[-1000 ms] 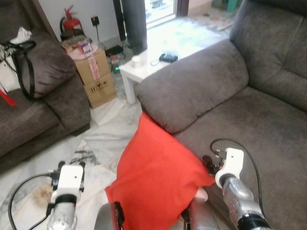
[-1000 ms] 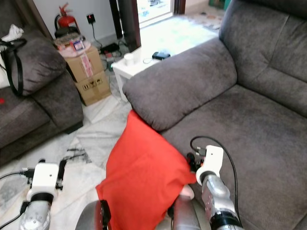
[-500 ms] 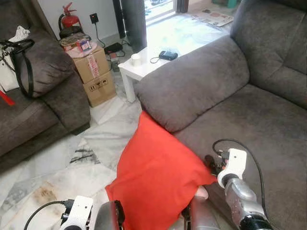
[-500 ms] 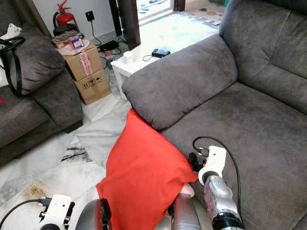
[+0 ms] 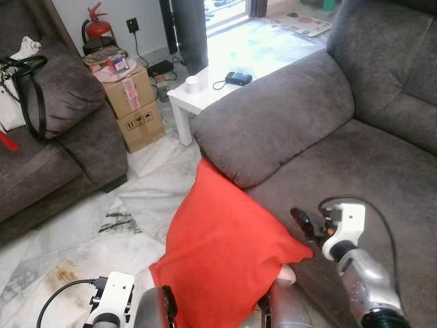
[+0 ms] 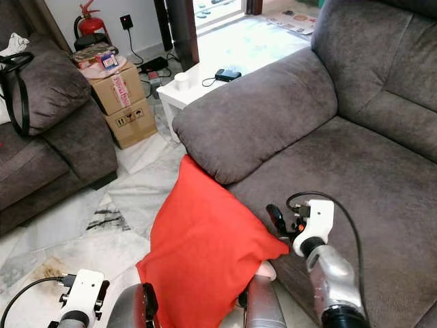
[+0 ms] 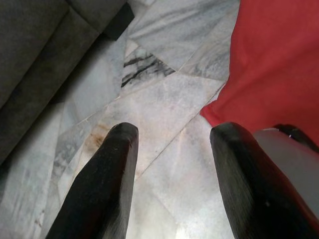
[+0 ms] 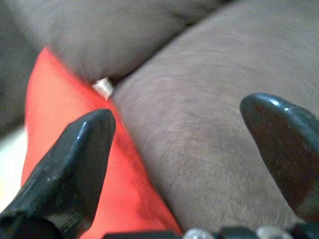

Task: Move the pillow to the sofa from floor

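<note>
The pillow (image 5: 225,253), red, is propped on the marble floor (image 5: 102,232) against the front edge of the grey sofa (image 5: 355,157), under its armrest. The right gripper (image 8: 184,144) is held over the seat cushion just beside the pillow's corner, fingers spread wide and grasping nothing. The left gripper (image 7: 172,144) is held low over the floor, released as well, the pillow's edge beside it.

My own body hides the lower edge of the red pillow (image 5: 225,253). My left gripper (image 7: 172,149) is cut off by the frame.
</note>
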Robot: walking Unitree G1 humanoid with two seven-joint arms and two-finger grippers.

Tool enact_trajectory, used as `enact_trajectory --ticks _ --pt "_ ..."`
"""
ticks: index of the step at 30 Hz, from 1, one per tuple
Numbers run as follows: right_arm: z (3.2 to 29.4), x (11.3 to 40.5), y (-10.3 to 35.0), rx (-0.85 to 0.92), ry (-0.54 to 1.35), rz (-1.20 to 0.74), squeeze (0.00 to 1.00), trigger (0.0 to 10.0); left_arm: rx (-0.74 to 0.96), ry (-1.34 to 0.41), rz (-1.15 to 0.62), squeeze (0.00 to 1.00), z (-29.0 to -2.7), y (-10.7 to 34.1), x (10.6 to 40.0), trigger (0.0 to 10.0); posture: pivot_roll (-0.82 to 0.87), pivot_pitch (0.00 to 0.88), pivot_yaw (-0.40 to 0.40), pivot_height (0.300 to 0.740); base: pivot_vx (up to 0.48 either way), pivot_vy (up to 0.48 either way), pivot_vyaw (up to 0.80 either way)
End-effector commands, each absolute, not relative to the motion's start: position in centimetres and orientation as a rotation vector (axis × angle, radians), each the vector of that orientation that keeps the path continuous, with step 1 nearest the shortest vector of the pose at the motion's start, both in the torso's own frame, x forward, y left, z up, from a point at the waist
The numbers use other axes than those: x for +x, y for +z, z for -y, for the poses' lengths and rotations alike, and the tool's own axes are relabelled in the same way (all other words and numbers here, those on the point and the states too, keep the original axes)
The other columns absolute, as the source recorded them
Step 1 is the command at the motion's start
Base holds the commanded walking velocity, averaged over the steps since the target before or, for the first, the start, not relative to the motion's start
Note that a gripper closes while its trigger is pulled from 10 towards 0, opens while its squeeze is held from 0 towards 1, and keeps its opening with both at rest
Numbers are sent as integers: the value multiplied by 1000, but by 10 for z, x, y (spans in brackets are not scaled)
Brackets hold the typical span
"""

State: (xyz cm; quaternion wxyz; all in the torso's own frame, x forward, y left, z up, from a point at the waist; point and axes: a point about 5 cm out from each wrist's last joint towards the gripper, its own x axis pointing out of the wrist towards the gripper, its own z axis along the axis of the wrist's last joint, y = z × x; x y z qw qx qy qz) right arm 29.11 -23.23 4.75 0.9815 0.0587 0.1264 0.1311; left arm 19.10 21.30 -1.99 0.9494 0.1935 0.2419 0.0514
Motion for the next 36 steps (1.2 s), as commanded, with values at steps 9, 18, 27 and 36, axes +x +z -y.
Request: enact_trajectory --ticks 9,18,27,36 --pt "216 280 30 -136 445 -354 1000 10000 386 87 -503 0 -213 -25 190 10000 -57 110 57 580 0 0 0" --pt "195 275 18 -203 503 -363 1000 10000 382 76 -480 0 -210 -23 194 10000 -52 115 58 580 0 0 0" --pt "198 276 15 -297 508 -388 51 10000 381 61 -475 0 -206 -24 195 10000 -58 117 55 580 0 0 0" --pt "177 260 -3 -173 642 -477 0 10000 380 43 -474 0 -204 -25 197 10000 -58 121 55 580 0 0 0"
